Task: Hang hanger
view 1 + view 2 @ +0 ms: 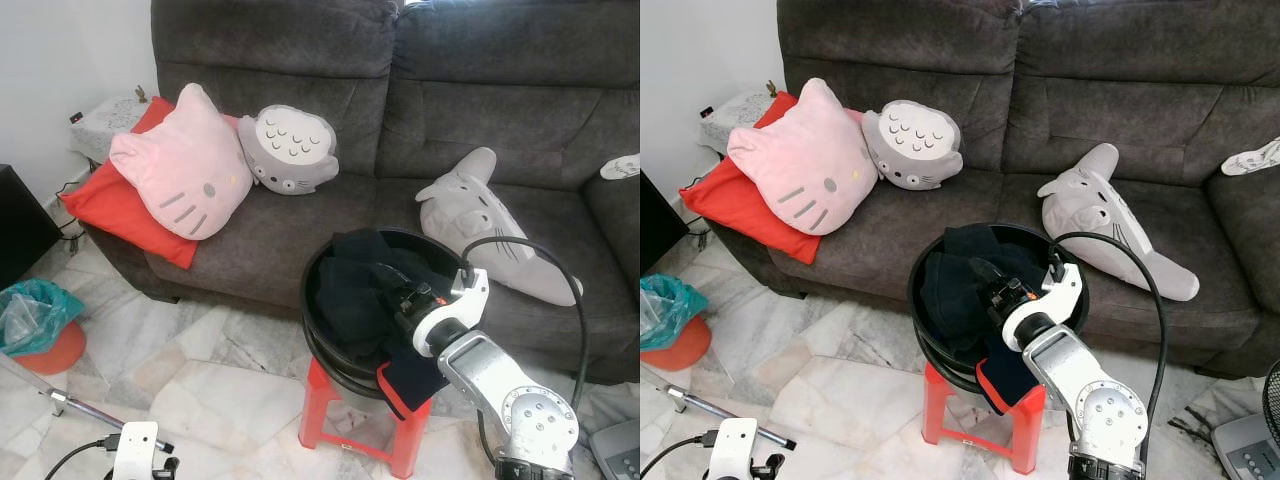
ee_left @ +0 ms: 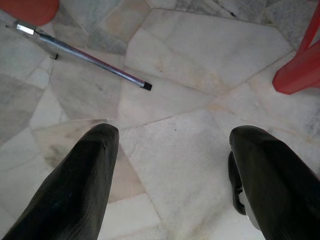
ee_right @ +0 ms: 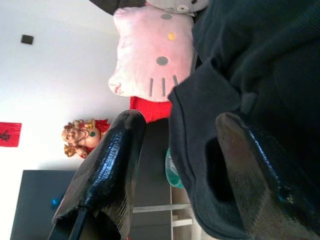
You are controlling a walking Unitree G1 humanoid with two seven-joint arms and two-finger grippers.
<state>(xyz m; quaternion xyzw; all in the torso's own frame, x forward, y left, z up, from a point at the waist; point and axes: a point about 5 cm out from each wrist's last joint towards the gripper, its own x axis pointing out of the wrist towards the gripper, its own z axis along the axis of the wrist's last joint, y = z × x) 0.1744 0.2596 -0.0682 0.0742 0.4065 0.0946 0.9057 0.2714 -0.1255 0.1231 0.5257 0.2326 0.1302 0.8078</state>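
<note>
Right gripper [image 1: 392,285] spread over dark clothes [image 1: 352,290] in black basin [image 1: 312,290] at twelve o'clock; no hanger discernible. Left gripper [image 2: 172,165] spread, idle near floor, farther.

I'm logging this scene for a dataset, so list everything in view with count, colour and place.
Sofa: one, dark grey, across the back.
Cat-face cushion: one, pink, on the sofa's left end.
Red cushion: one, under the pink one.
Owl plush: one, grey, beside the pink cushion.
Long-eared plush: one, pale grey, lying on the sofa's right seat.
Basin: one, black, on the stool.
Dark clothes: a heap, black, in the basin.
Stool: one, red, before the sofa.
Metal rod: one, silver, on the marble floor.
Plastic bag: one, teal, far left in an orange bin.
Left gripper: open, above the floor.
Right gripper: open, around a fold of the clothes.
</note>
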